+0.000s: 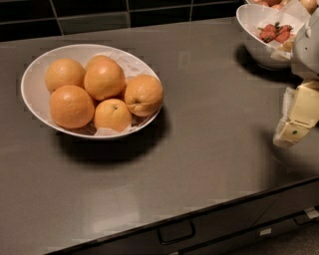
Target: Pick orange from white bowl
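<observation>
The wide white bowl (31, 89), lined with crumpled white paper, sits on the grey counter at the left and holds several oranges. The mid-sized orange (144, 93), with duller pitted skin, lies at the bowl's right edge against the rim. A smaller orange (112, 114) with a stem dot lies in front of it. Larger, brighter oranges (103, 78) fill the middle and left. My gripper (289, 133) hangs at the far right of the view, above the counter. It is well to the right of the bowl, touching nothing.
A smaller, deeper white bowl (251, 42) with red berries (275, 32) stands at the back right, just behind my gripper. A dark tiled wall (89, 15) runs along the back. The counter's front edge has drawers with a handle (175, 232) below.
</observation>
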Controlling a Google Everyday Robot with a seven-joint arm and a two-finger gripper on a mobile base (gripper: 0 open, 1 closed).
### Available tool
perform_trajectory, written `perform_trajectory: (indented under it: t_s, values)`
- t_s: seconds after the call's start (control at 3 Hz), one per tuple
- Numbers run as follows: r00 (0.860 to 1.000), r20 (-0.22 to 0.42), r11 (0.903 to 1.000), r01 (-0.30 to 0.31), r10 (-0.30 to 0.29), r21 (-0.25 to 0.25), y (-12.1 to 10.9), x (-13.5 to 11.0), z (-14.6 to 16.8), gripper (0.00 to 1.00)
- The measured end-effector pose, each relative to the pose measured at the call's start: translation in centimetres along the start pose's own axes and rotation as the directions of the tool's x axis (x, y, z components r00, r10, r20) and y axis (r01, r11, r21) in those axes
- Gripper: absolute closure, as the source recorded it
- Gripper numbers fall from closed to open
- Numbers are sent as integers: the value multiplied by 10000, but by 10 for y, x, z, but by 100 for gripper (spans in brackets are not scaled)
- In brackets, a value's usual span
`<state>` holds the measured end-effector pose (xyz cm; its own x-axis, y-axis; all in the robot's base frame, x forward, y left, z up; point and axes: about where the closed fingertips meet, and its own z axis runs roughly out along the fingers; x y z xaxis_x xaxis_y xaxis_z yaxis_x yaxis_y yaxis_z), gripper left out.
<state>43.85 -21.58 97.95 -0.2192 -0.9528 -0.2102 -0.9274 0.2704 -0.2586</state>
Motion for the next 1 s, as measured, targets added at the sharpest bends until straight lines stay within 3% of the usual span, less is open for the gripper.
perform_trajectory:
  t_s: [0.33,0.67,1.0]
  values:
    - [10000,1,10000,4,-4,1,0,0,0,0]
    - [9952,314,9956,923,-928,156,-2,-44,3,0]
    - [9952,316,9956,926,-931,158,-2,-44,3,0]
